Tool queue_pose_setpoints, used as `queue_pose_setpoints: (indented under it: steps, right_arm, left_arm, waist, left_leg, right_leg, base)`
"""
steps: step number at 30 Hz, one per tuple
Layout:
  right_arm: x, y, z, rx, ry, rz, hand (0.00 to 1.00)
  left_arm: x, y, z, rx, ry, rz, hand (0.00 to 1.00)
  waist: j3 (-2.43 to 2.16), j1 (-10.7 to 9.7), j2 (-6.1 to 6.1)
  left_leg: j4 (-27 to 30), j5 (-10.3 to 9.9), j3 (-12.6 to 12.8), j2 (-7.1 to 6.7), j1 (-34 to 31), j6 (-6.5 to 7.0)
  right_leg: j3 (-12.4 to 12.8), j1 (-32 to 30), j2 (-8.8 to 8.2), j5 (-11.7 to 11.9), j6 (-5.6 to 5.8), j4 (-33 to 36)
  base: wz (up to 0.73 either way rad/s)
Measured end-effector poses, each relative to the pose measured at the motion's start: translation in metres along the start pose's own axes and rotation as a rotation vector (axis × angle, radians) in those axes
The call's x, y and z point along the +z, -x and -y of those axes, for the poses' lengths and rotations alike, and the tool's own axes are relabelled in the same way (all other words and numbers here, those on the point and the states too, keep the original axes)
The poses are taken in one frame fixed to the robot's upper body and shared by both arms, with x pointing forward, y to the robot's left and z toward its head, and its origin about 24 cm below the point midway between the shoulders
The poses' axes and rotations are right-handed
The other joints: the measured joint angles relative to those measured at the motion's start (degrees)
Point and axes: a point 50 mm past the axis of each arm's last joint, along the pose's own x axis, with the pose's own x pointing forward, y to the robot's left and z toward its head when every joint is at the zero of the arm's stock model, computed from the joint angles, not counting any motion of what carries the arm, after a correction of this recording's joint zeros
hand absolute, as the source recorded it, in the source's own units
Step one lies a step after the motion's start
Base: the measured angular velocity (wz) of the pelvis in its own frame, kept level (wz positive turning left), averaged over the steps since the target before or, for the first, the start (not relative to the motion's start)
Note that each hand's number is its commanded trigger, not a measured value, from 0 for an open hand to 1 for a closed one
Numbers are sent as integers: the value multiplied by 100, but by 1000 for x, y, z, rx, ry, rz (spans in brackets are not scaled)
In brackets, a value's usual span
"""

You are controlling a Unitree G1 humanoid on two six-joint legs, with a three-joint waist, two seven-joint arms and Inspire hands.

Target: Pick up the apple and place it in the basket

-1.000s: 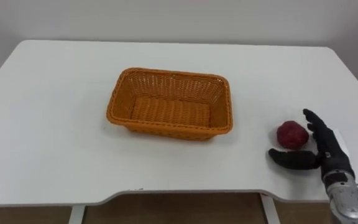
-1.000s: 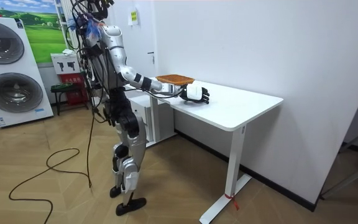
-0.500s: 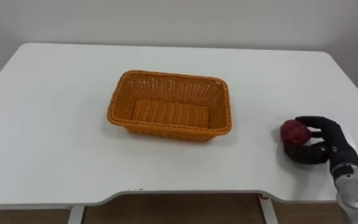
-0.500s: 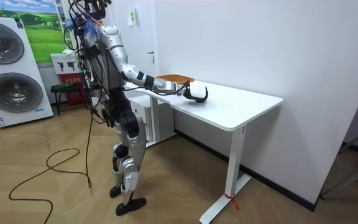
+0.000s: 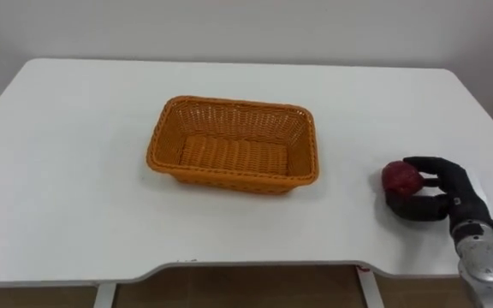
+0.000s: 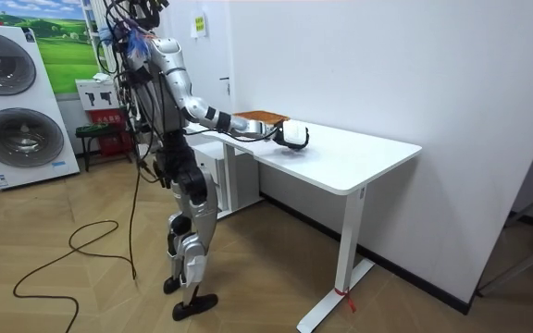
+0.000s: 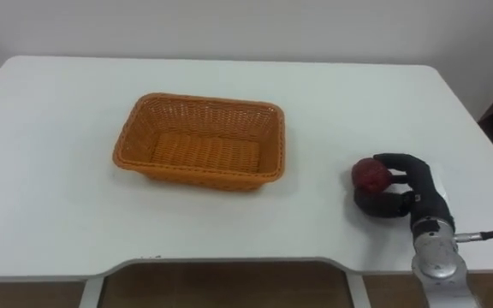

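Note:
A dark red apple [image 5: 400,178] [image 7: 370,173] lies on the white table [image 5: 75,171] near its front right corner. My right hand [image 5: 442,192] [image 7: 409,193] has its black fingers and thumb curled round the apple from the right and below. An orange wicker basket [image 5: 234,141] [image 7: 199,137] stands empty in the middle of the table, well to the left of the apple. In the room view I stand at the table's long side, my right arm stretched over the top, the hand [image 6: 293,136] on the apple beside the basket [image 6: 259,117].
The table's front edge [image 5: 255,269] runs close below my hand, and its right edge lies just beyond it. In the room view, washing machines [image 6: 17,102] stand at the left behind me and a wall backs the table.
My right hand's fingers, spread beside the apple a second ago, have curled round it. The apple has shifted slightly. The basket has not moved.

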Motion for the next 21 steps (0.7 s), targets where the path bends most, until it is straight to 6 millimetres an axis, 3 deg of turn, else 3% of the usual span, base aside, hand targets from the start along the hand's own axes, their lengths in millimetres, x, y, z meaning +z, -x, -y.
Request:
queue_pose_setpoints:
  steps: [4, 14, 21]
  right_arm:
    - [29, -2, 2, -11, -24, 122, 100]
    - [91, 6, -3, -1, -57, 388, 100]
    - [110, 12, -2, -4, -67, 473, 100]
  left_arm:
    - [1, 0, -1, 15, 2, 2, 0]
    - [5, -1, -1, 21, -1, 17, 0]
    - [6, -1, -2, 21, 0, 20, 0]
  waist:
    - [-9, 39, 60]
    - [13, 195, -18]
    - [11, 272, -21]
  left_leg:
    - [-19, 2, 6, 1, -5, -3]
    - [-17, 3, 4, 4, 2, -5]
    - [-3, 3, -11, 6, -15, -5]
  right_leg:
    - [10, -20, 6, 0, 0, -9]
    - [-12, -12, 4, 0, 0, -7]
    - [-39, 7, 1, 0, 0, 31]
  base:
    - [0]
    - [0]
    - [1]
